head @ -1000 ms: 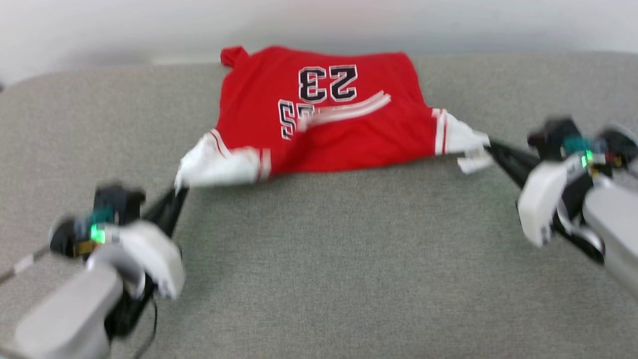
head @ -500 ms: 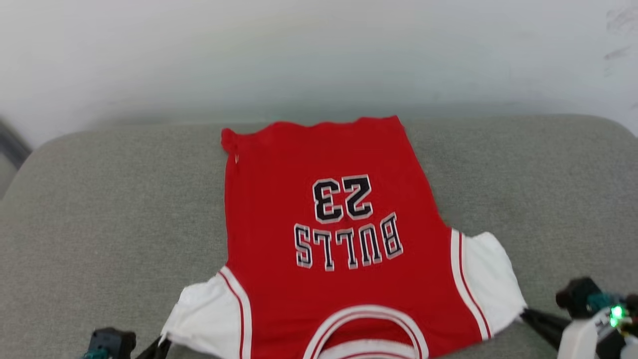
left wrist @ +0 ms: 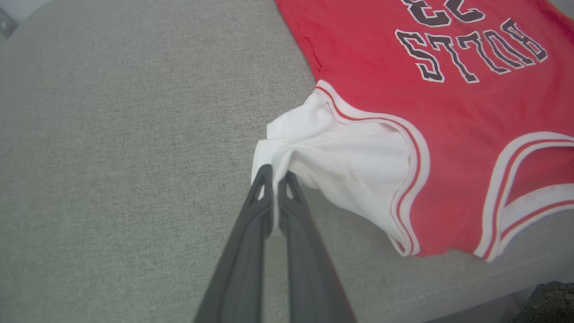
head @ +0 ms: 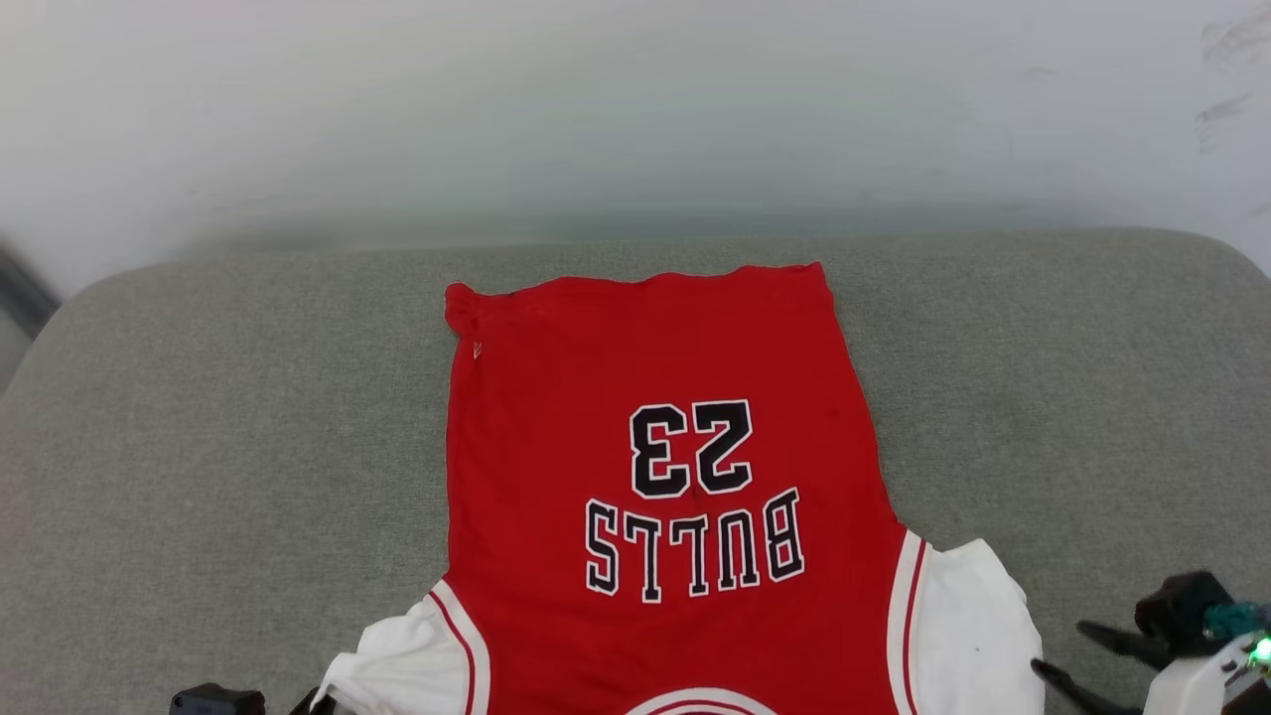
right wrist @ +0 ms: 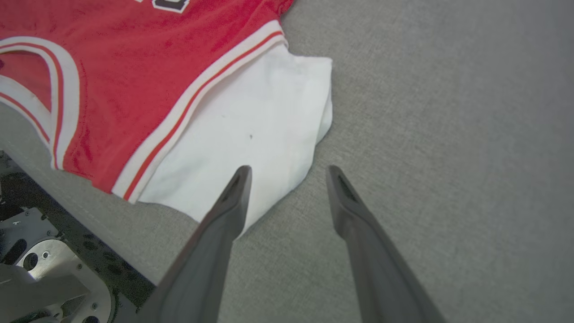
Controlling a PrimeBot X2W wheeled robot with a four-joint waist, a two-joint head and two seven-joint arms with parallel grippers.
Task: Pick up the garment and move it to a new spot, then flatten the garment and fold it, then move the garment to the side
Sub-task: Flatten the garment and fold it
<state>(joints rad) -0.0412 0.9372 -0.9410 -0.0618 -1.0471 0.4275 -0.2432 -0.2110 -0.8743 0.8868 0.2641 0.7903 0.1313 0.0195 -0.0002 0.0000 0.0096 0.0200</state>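
The garment point(head: 655, 467) is a red jersey with white sleeves, lying spread flat with "BULLS 23" face up and its collar toward me. In the left wrist view my left gripper point(left wrist: 274, 172) is shut on the bunched edge of one white sleeve point(left wrist: 341, 157). My right gripper point(right wrist: 288, 172) stands open just above the other white sleeve point(right wrist: 260, 121), one finger over the cloth and one over the bare surface, holding nothing. In the head view the right gripper point(head: 1059, 646) sits at the lower right, just off that sleeve point(head: 968, 626).
The garment rests on a wide grey fabric surface point(head: 218, 427) with bare room on both sides and behind. Its near edge runs close under the collar point(right wrist: 67, 197). The robot's metal base point(right wrist: 40, 269) shows below that edge. A pale wall point(head: 635, 109) stands behind.
The head camera has shifted. The garment went from hanging stretched between both grippers to lying flat. My right gripper has opened and let go of its sleeve; the left still grips.
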